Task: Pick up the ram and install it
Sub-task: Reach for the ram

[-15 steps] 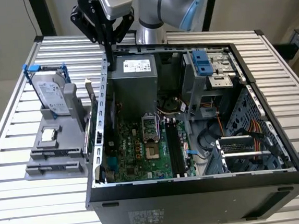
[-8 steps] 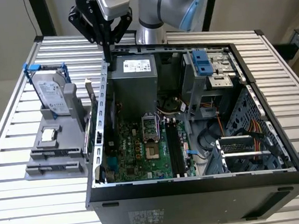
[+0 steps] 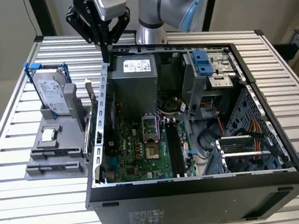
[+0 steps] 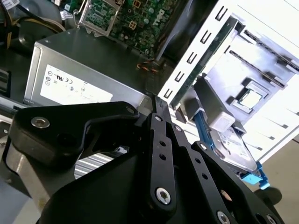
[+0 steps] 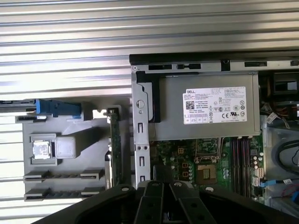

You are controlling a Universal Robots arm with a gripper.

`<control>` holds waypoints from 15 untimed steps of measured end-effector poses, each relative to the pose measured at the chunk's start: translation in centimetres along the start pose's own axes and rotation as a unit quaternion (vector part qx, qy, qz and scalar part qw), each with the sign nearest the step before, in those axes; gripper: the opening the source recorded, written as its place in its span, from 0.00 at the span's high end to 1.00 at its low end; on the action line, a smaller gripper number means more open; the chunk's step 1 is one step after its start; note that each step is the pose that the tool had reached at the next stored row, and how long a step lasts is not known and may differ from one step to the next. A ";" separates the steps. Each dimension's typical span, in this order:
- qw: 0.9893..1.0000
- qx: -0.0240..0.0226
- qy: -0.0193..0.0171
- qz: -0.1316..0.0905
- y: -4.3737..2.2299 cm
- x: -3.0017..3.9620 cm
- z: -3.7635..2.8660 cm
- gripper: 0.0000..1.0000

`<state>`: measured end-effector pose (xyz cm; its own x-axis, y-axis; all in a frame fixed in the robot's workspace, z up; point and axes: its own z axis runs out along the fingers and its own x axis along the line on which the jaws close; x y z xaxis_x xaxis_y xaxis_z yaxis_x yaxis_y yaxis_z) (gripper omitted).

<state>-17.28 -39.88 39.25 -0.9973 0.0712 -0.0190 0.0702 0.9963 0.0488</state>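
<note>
The ram is a long, thin dark stick standing on edge in the grey holder, just outside the open computer case's side wall. It also shows in both wrist views. My gripper hangs above the case's back corner, over the wall between the ram and the power supply. Its black fingers meet at the tip in both wrist views, shut with nothing between them. Dark memory slots lie on the green motherboard inside the case.
A silver hard drive in a blue bracket and a small processor chip sit on the grey holder. The grey power supply, cables and a drive cage crowd the case. Everything rests on a slatted metal table.
</note>
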 end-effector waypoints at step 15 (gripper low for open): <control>1.000 0.000 0.000 0.000 -0.07 0.95 -0.03 1.00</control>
<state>-18.24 -39.89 39.26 -0.9973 0.0712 -0.0189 0.0702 0.9963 0.0487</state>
